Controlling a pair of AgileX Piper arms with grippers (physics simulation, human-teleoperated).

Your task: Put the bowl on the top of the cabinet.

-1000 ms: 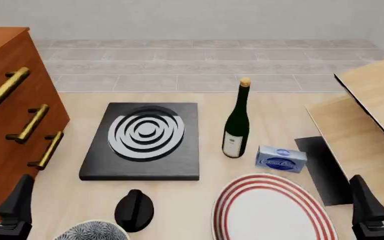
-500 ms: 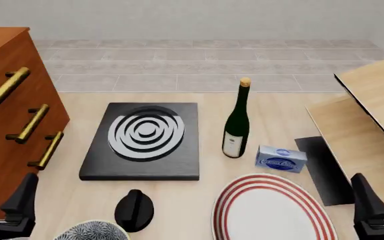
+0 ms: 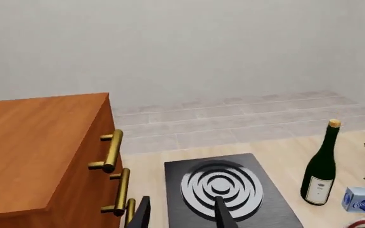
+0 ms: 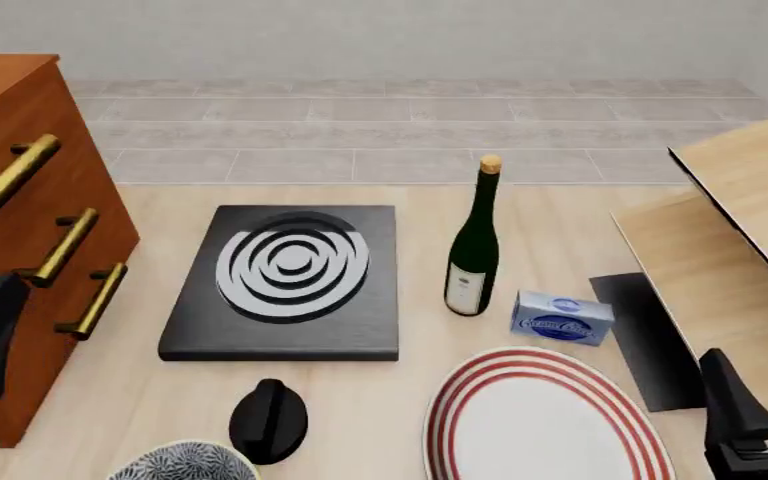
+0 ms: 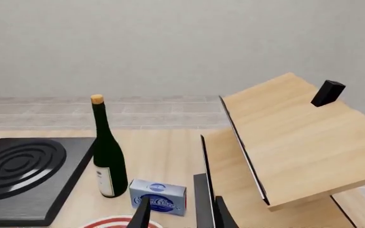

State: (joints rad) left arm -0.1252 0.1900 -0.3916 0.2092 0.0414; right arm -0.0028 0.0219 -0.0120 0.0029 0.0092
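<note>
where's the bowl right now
In the front view the bowl sits at the near left edge of the table, partly cut off, just left of the black knob-like object and near the cabinet.

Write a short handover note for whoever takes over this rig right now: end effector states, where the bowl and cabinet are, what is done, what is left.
Left end effector: open, holding nothing, beside the cabinet front.
Right end effector: open, holding nothing, at the table's right near edge.
Bowl: on the table at the near edge, left of the black knob, untouched.
Cabinet: far left; nothing shows on the visible part of its top.
Done: nothing yet.
Left: grasp the bowl, probably with the left arm, lift it and set it on the cabinet top.
</note>
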